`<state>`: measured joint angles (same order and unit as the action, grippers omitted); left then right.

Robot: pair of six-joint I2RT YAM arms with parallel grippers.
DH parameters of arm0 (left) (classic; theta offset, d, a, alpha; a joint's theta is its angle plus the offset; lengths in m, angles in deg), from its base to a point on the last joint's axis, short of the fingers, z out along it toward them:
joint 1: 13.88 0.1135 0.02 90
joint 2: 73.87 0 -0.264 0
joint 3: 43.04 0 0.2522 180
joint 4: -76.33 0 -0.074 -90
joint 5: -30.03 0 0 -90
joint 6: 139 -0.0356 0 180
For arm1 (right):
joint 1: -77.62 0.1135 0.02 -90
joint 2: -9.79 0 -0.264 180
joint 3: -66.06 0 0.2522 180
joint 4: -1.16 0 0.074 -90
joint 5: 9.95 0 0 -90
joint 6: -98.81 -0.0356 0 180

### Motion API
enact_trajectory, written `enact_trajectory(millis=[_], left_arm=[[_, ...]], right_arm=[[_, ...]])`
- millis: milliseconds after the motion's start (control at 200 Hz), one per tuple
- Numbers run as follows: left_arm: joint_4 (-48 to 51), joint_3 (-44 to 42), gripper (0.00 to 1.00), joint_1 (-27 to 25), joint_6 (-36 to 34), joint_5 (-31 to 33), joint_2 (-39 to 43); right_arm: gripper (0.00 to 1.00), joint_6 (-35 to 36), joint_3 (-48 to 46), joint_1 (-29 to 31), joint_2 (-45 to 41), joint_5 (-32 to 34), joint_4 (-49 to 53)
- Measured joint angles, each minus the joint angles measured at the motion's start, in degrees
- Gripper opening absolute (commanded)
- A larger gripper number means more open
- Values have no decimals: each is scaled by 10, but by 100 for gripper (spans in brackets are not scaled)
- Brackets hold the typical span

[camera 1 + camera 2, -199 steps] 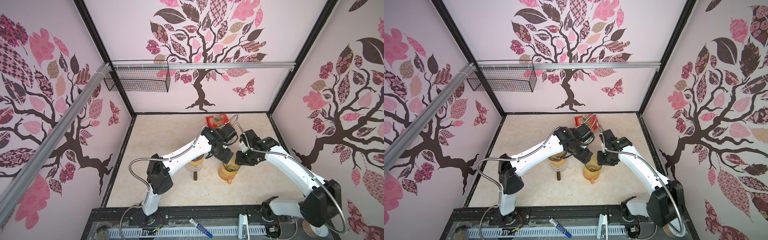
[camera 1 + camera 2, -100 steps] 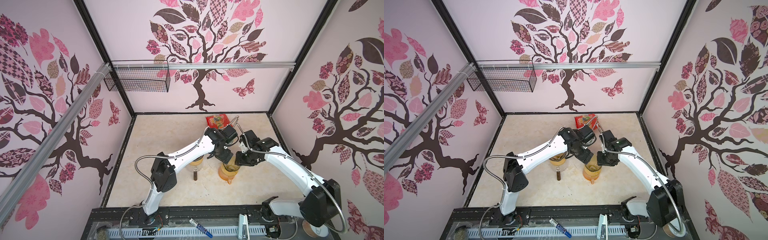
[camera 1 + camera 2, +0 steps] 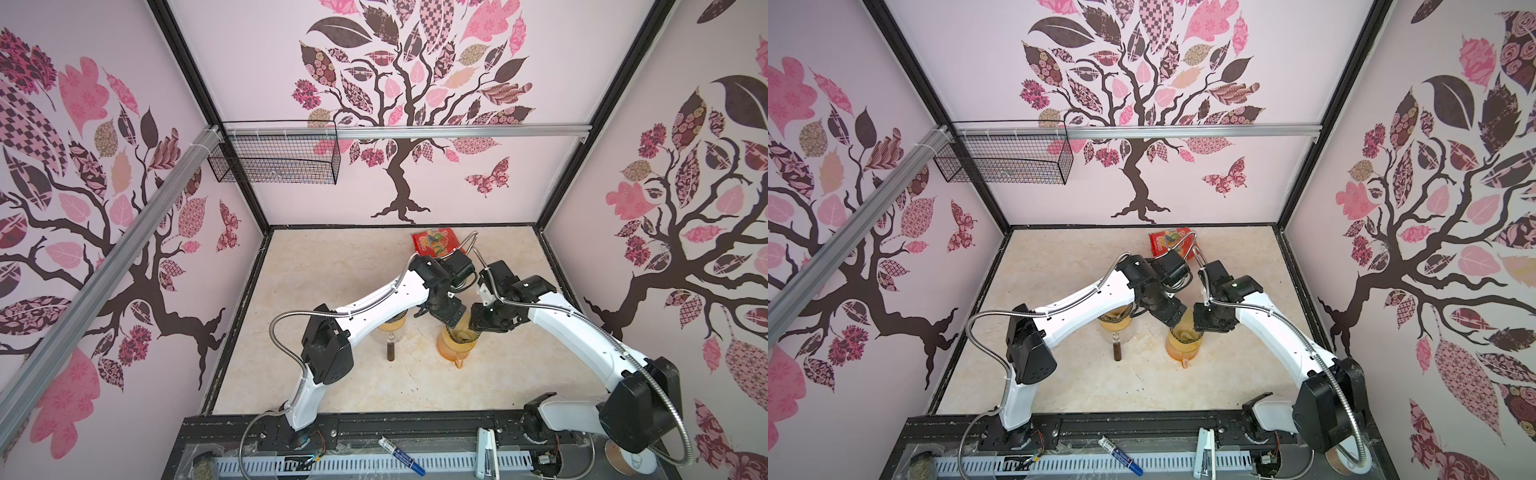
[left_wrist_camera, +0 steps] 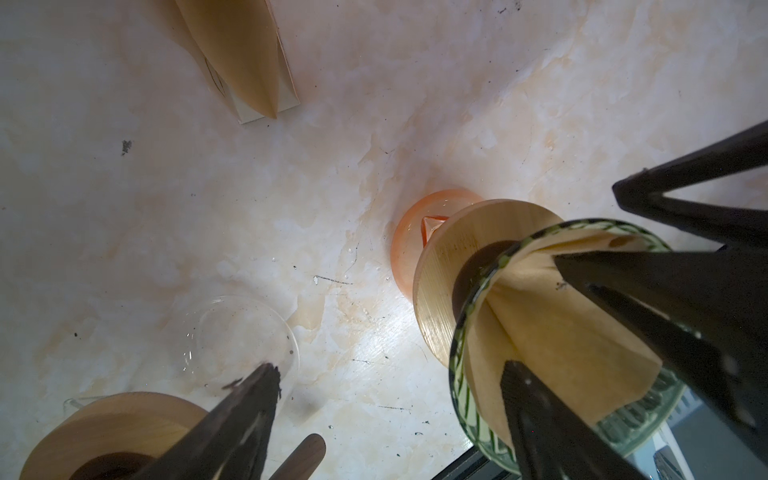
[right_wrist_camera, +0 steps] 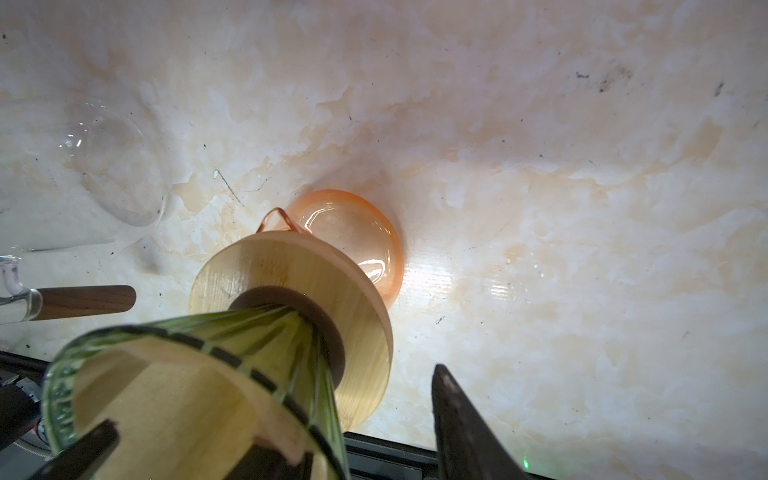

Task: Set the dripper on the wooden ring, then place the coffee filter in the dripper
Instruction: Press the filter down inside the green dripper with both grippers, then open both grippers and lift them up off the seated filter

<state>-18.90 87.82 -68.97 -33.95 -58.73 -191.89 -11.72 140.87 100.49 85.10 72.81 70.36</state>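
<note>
A green glass dripper [image 4: 469, 332] with a wooden collar sits on an orange carafe [image 3: 453, 353]. The brown paper coffee filter [image 4: 552, 328] lies inside its cone, partly spread. My left gripper [image 4: 390, 368] is open wide, one finger [image 4: 540, 424] down on the filter inside the dripper and the other outside it. My right gripper [image 5: 276, 395] is open and straddles the dripper's [image 5: 199, 353] wall. One of its fingers [image 5: 83, 453] is inside on the filter [image 5: 174, 399], and the other [image 5: 465, 428] stands clear of the glass. In both top views the two grippers [image 3: 451, 322] [image 3: 1202, 326] meet over the dripper [image 3: 1183, 334].
A second wooden-collared dripper [image 3: 390, 326] stands on a clear carafe [image 4: 241, 336] with a wooden handle [image 4: 303, 453], just left of the orange one. A stack of spare brown filters [image 4: 241, 54] lies farther back. A red snack packet [image 3: 436, 241] lies near the back wall.
The left arm's elbow has drifted slightly right. Both grippers stay at the dripper with jaws unchanged.
</note>
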Motion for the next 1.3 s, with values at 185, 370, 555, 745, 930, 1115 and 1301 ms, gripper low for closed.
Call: enact_trajectory(millis=[185,370,555,745,930,1115,1301], left_arm=[[0,0,87,1,0,0,0],[0,0,87,1,0,-2,0],[0,0,86,1,0,-4,10],[0,0,86,1,0,-10,35],[-9,-1,86,1,-1,-19,68],[-14,-7,86,1,-2,-29,81],[-15,-11,86,3,-3,-33,81]], right_arm=[[47,0,0,0,1,0,0],[48,0,0,0,2,-1,0],[49,0,7,0,2,-4,3],[51,0,17,0,2,-5,8],[54,-1,20,0,2,-11,12],[58,-2,25,0,2,-17,13],[59,-3,27,0,2,-21,16]])
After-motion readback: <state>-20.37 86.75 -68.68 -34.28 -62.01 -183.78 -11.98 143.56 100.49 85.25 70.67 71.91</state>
